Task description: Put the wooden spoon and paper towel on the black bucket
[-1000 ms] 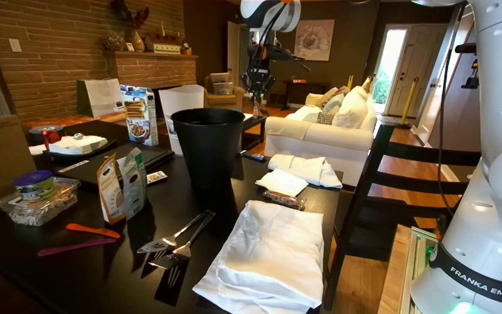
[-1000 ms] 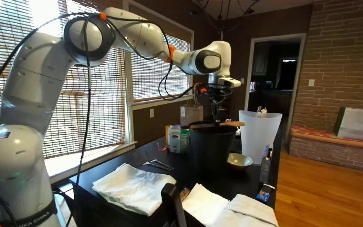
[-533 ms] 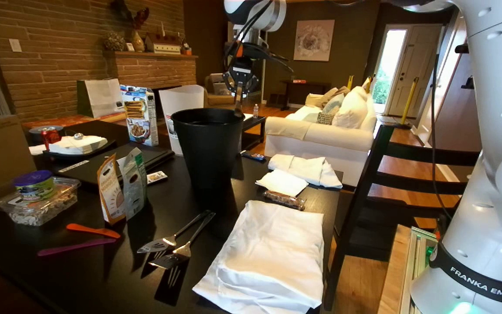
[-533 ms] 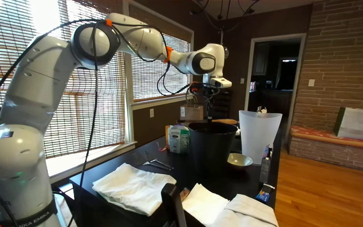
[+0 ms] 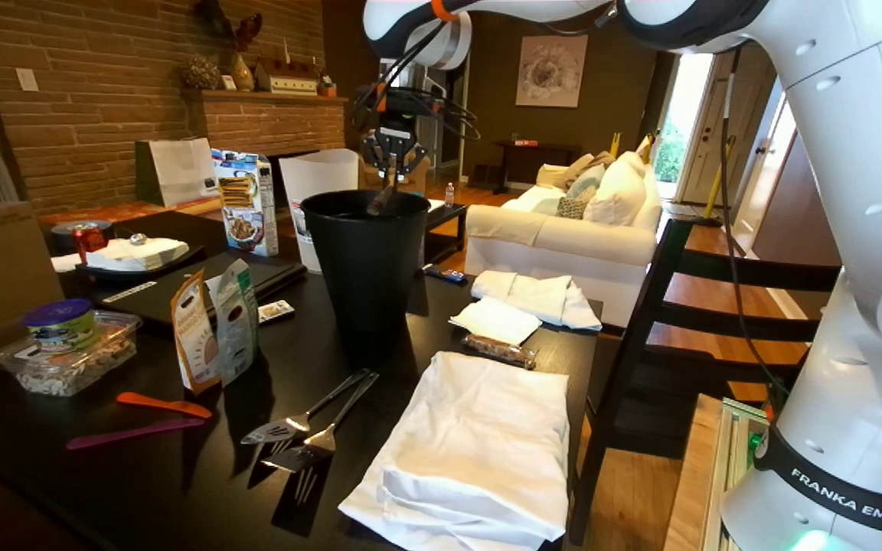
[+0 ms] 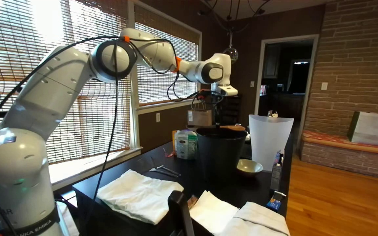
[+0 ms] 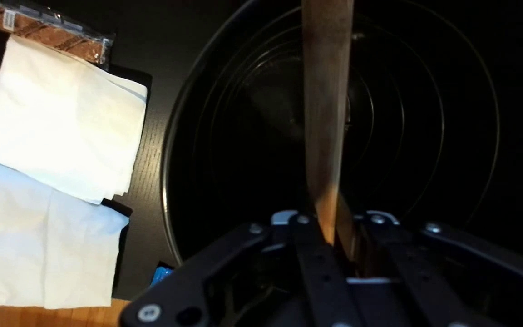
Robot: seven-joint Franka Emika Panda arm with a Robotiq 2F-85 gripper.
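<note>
My gripper (image 5: 393, 172) is shut on the wooden spoon (image 5: 382, 200) and holds it over the mouth of the black bucket (image 5: 364, 268). In an exterior view the spoon (image 6: 234, 127) lies roughly level just above the bucket (image 6: 221, 154) rim, below the gripper (image 6: 218, 122). In the wrist view the spoon (image 7: 327, 104) runs away from the fingertips (image 7: 332, 222), across the bucket's open inside (image 7: 252, 136). The paper towel (image 5: 495, 320), a small thin white sheet, lies on the table beside the bucket. It also shows in the wrist view (image 7: 66, 122).
A large folded white cloth (image 5: 479, 451) and another folded cloth (image 5: 540, 297) lie on the table. A wrapped bar (image 5: 498, 349) touches the paper towel. A bowl (image 6: 249, 166) and tall white bin (image 6: 269, 141) stand by the bucket. Pouches (image 5: 215, 329) and metal utensils (image 5: 318, 428) lie nearby.
My gripper has moved with the spoon from beside the bucket to over its mouth, leftward in the first exterior view. The bucket and paper towel have not moved.
</note>
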